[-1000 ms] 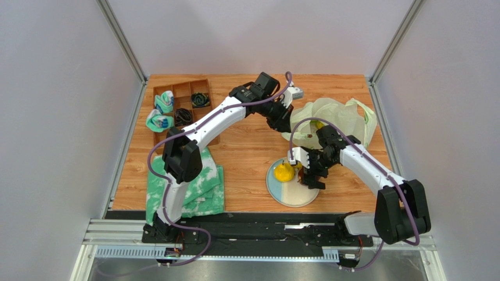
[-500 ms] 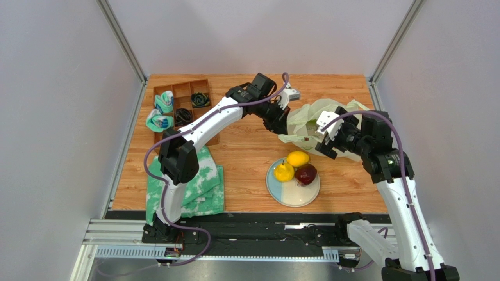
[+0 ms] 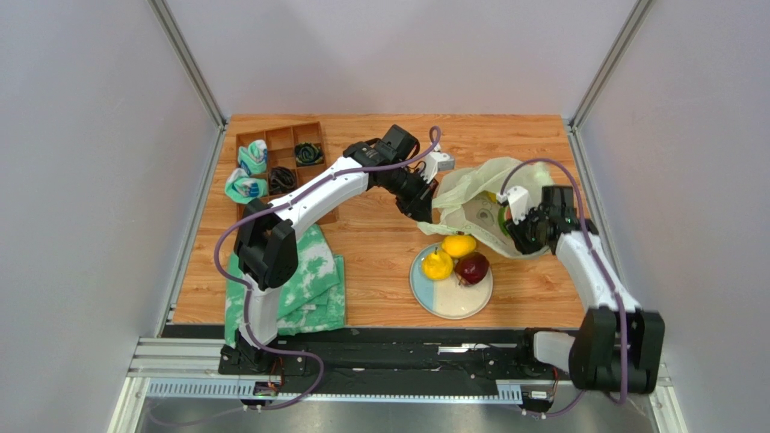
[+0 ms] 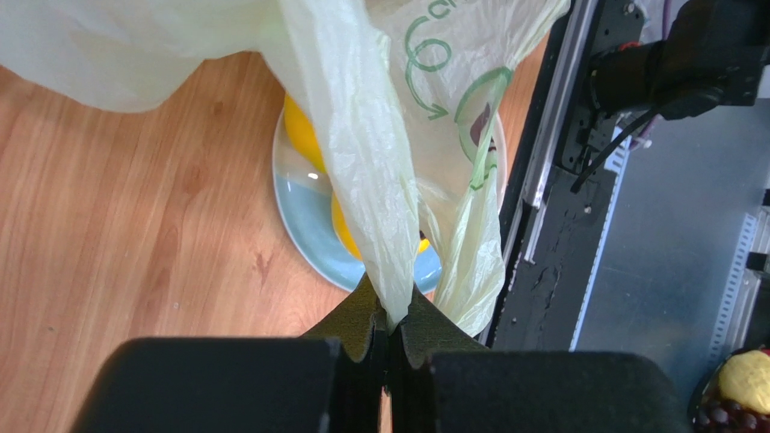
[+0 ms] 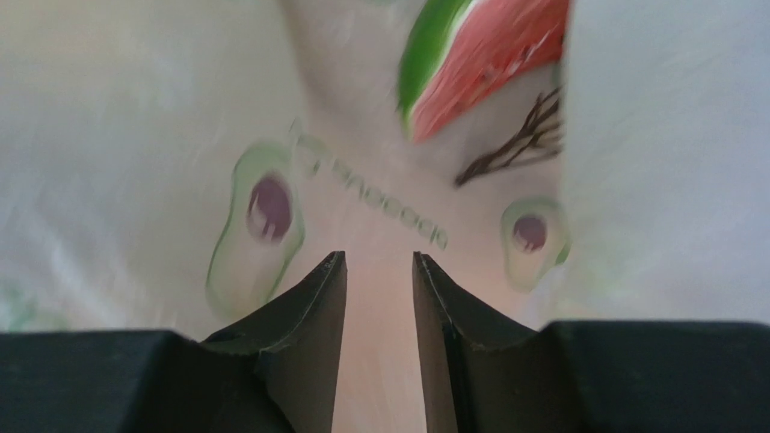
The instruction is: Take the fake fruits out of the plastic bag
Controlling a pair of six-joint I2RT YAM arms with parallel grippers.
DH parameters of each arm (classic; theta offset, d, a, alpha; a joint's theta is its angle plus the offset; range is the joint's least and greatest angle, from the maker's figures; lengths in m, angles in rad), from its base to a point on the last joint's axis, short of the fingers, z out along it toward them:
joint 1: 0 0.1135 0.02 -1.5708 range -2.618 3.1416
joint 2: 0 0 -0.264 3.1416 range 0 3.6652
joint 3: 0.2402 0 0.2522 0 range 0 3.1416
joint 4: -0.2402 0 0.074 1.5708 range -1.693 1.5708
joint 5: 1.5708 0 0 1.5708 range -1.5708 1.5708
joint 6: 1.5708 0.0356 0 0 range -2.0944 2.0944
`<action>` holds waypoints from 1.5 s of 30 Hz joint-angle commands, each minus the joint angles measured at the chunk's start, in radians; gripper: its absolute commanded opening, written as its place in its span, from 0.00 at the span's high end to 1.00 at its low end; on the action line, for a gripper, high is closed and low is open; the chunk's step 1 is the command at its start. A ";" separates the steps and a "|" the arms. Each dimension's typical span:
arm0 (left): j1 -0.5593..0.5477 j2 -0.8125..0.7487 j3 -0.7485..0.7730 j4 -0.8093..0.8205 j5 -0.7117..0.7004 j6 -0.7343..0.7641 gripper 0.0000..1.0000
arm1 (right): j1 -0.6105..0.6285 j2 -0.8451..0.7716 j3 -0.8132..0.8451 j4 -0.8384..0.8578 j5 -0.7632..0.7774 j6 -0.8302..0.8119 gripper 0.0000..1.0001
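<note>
The pale yellow-green plastic bag point(image 3: 483, 191) lies at the back right of the table, its mouth held up. My left gripper point(image 3: 425, 204) is shut on a pinch of the bag's film point(image 4: 380, 225). My right gripper point(image 3: 517, 227) reaches into the bag's mouth, its jaws a narrow gap apart with nothing between them point(image 5: 380, 262). Just beyond its fingertips lies a red-green watermelon slice point(image 5: 483, 63) beside a thin brown stem point(image 5: 515, 144). On the blue-and-cream plate point(image 3: 447, 302) rest a yellow lemon point(image 3: 459, 244), a yellow pear point(image 3: 436, 265) and a dark red apple point(image 3: 471, 268).
A wooden compartment tray point(image 3: 260, 137) with dark coils and rolled cloths stands at the back left. A green-and-white cloth point(image 3: 312, 284) lies folded at the front left. The black base rail point(image 4: 542, 225) runs along the near table edge.
My right gripper left the apple on the plate, swung back right and went into the bag's mouth, its jaws narrowing. The left gripper shifted slightly with the bag's edge.
</note>
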 commanded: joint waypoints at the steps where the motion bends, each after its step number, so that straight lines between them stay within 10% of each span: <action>1: -0.001 -0.074 -0.030 -0.014 -0.044 0.074 1.00 | 0.013 -0.266 -0.170 0.030 0.012 -0.053 0.58; 6: -0.011 -0.065 -0.005 -0.048 -0.116 0.163 1.00 | 0.013 -0.233 -0.215 0.181 0.018 0.023 0.48; 17: -0.018 -0.036 0.025 -0.063 -0.097 0.163 1.00 | 0.013 0.305 0.232 0.147 0.033 0.258 0.24; 30: -0.027 0.009 0.100 -0.068 -0.087 0.159 1.00 | 0.013 0.631 0.422 0.082 0.133 0.396 0.26; 33: -0.029 0.013 0.103 -0.069 -0.083 0.156 1.00 | 0.013 0.649 0.404 0.151 0.154 0.375 0.34; 36: -0.030 0.017 0.102 -0.069 -0.083 0.156 1.00 | 0.010 0.651 0.418 0.153 0.113 0.343 0.75; 39: -0.030 0.020 0.108 -0.069 -0.086 0.157 1.00 | 0.008 0.565 0.401 0.143 0.037 0.308 0.92; 45: -0.030 0.038 0.148 -0.066 -0.098 0.148 1.00 | 0.005 0.343 0.389 -0.054 -0.213 0.202 0.99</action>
